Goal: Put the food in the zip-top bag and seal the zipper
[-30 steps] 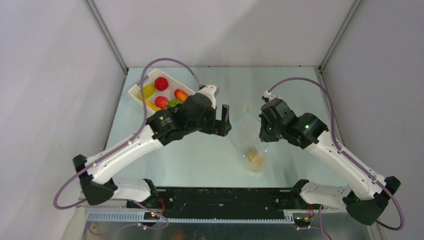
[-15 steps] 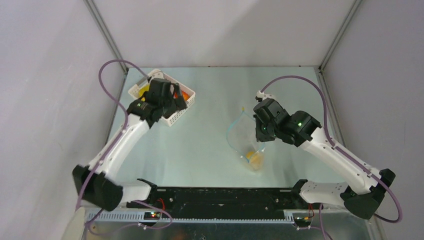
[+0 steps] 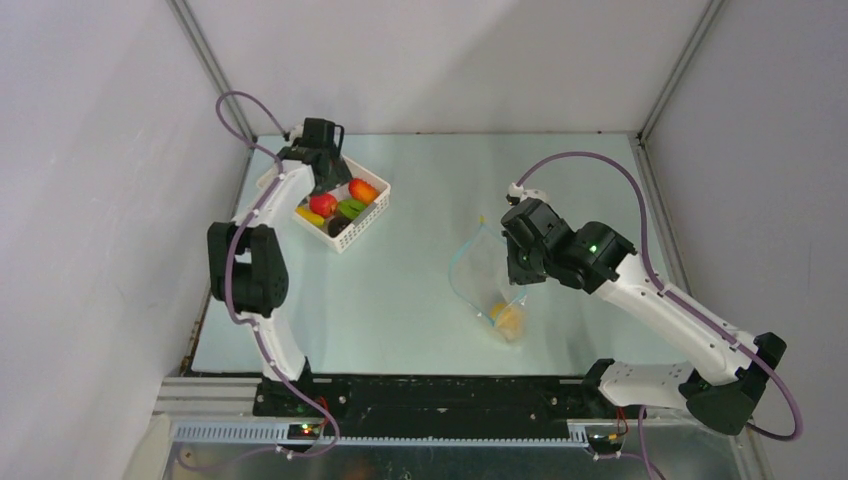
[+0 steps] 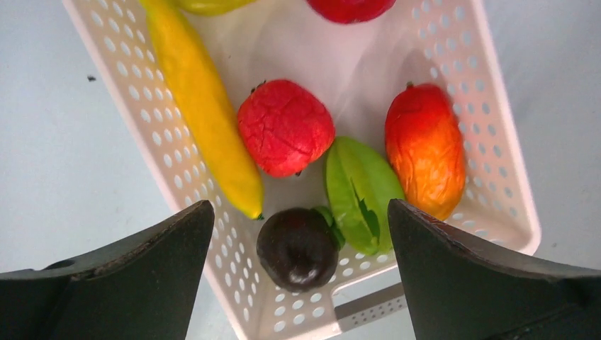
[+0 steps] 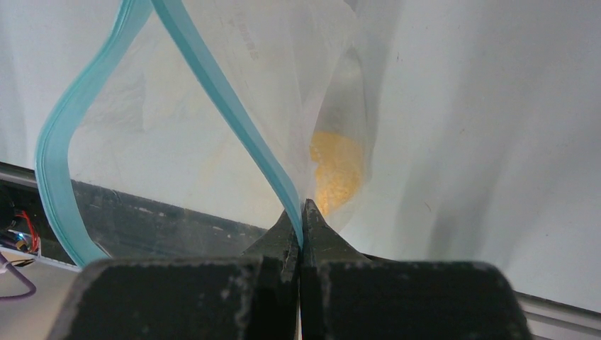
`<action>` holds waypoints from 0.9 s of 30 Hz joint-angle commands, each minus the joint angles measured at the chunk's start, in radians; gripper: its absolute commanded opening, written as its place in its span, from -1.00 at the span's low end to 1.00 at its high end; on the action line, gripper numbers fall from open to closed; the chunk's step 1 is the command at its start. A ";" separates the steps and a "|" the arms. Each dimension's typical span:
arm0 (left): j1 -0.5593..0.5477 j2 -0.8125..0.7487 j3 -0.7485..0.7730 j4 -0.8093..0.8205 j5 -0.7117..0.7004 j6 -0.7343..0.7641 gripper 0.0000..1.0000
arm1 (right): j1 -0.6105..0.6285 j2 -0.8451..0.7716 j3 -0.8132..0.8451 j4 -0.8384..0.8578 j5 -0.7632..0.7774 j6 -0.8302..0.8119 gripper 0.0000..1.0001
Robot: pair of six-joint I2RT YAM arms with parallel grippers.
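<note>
1. Top view: the basket [image 3: 368, 220] sits in the far left corner of the table [image 3: 400, 300], close against the side wall. Bare tabletop runs from the basket's right side to the bag [image 3: 478, 268], which lies well apart from it.
2. The left gripper [image 3: 324, 172] hangs over the basket's far-left end. The right gripper [image 3: 513, 274] is well to the right of the basket, at the bag's right edge. An orange piece [image 3: 510, 318] lies in the bag's bottom.
3. Left wrist view: the left gripper [image 4: 299, 209] is spread wide and holds nothing, its fingers [image 4: 163, 262] flanking the basket's [image 4: 453, 78] end. Inside lie the food: a long yellow piece [image 4: 202, 106], a red fruit [image 4: 285, 127], a green piece [image 4: 361, 188], a red-orange piece [image 4: 425, 152] and a dark purple fruit [image 4: 298, 248] touching the green one.
4. Right wrist view: the right gripper [image 5: 301, 219] is pinched tight on the zipper [image 5: 220, 99]. The bag's [image 5: 234, 64] mouth gapes in a loop, and the orange piece [image 5: 336, 170] shows through the plastic.
</note>
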 commanded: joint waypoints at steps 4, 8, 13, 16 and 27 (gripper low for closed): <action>0.034 0.116 0.133 0.054 0.019 0.046 0.99 | 0.005 -0.008 -0.005 0.035 0.016 0.013 -1.00; 0.036 0.191 0.168 0.033 0.006 0.051 0.99 | 0.003 -0.008 -0.012 0.038 0.017 0.013 -1.00; 0.052 0.239 0.186 0.005 -0.001 0.045 0.99 | 0.004 -0.011 -0.027 0.041 0.015 0.002 -1.00; 0.056 0.264 0.174 0.014 0.024 0.048 0.99 | 0.002 -0.012 -0.038 0.039 0.022 0.003 -1.00; 0.059 0.323 0.236 -0.015 0.098 0.045 0.85 | -0.016 -0.024 -0.042 0.040 0.030 -0.005 -1.00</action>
